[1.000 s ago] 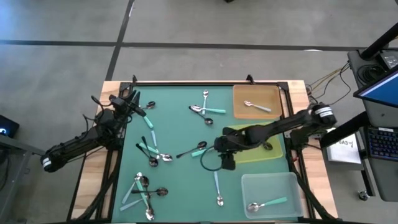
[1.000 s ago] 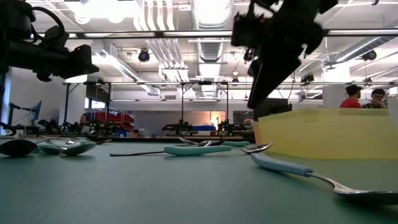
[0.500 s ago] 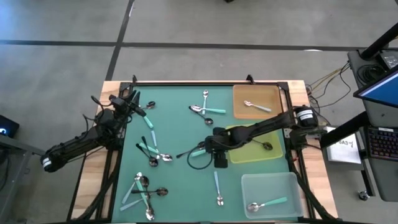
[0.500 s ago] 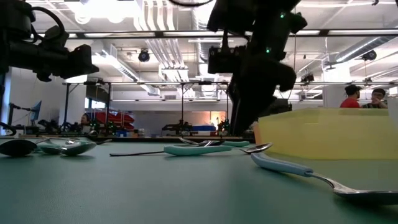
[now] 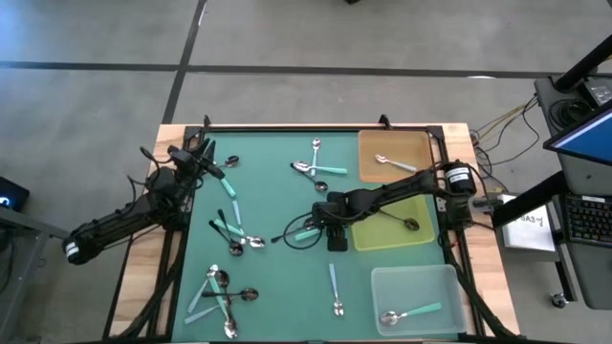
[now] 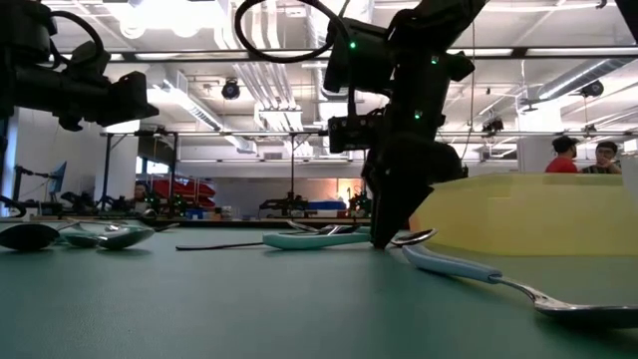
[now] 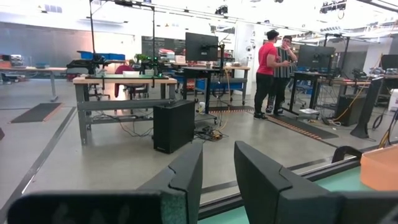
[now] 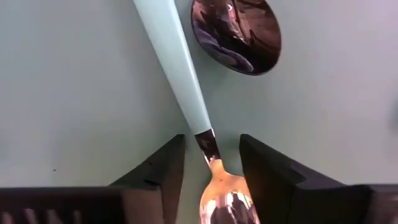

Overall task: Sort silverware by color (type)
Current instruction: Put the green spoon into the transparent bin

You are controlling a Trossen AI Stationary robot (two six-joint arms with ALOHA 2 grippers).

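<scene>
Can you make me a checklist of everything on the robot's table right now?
Surface: green mat on a wooden table.
Job's things: loose spoons in heaps on the mat; teal-handled spoon between the right gripper's fingers, a dark spoon bowl beside it.
Trays: brown tray holds a silver spoon, yellow tray a dark one, clear tray a teal one.
Clutter: nothing seen.
Grippers: right gripper down at the mat, open astride the spoon's neck; left gripper waits at the mat's far-left corner.
Cables: loop on the right arm.
Surroundings: people standing, workbenches.
</scene>
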